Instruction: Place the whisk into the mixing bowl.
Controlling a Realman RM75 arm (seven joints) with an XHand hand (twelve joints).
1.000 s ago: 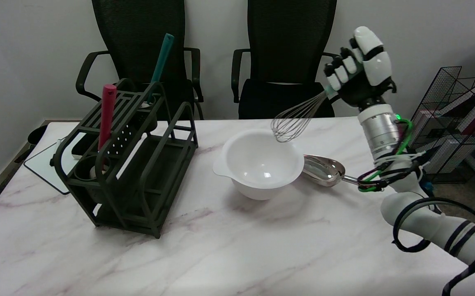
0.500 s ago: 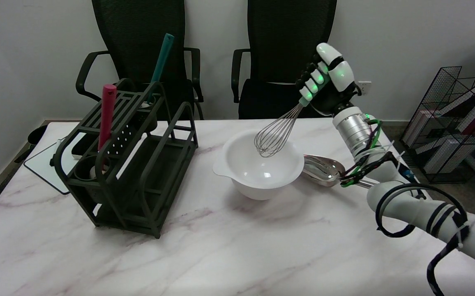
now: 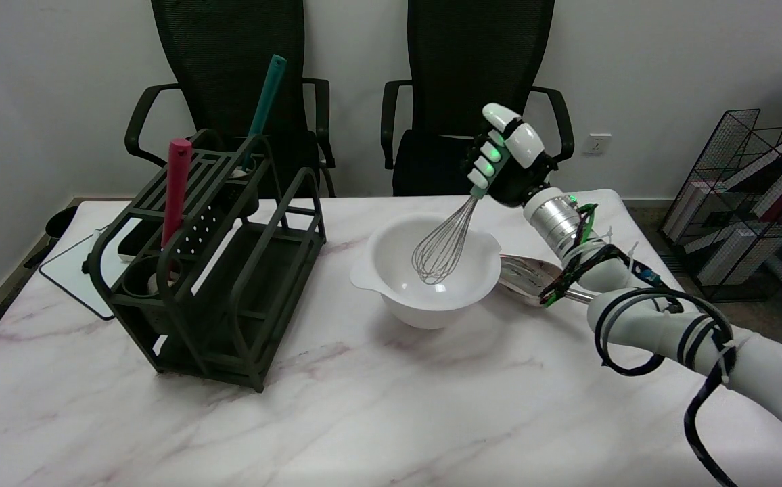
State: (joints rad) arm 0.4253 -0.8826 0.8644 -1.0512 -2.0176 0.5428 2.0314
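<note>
A white mixing bowl stands in the middle of the marble table. My right hand hovers above the bowl's far right rim and grips the handle of a metal wire whisk. The whisk slants down and to the left, and its wire head hangs inside the bowl, near the bottom. The handle is mostly hidden inside my fingers. Whether the wires touch the bowl's floor I cannot tell.
A dark green utensil rack stands at the left with a red handle and a teal handle sticking up. A shiny metal scoop lies right of the bowl, under my arm. Two black chairs stand behind the table.
My right hand has moved left and down with the whisk. The wire head has gone from above the bowl's far rim to down inside the bowl.
</note>
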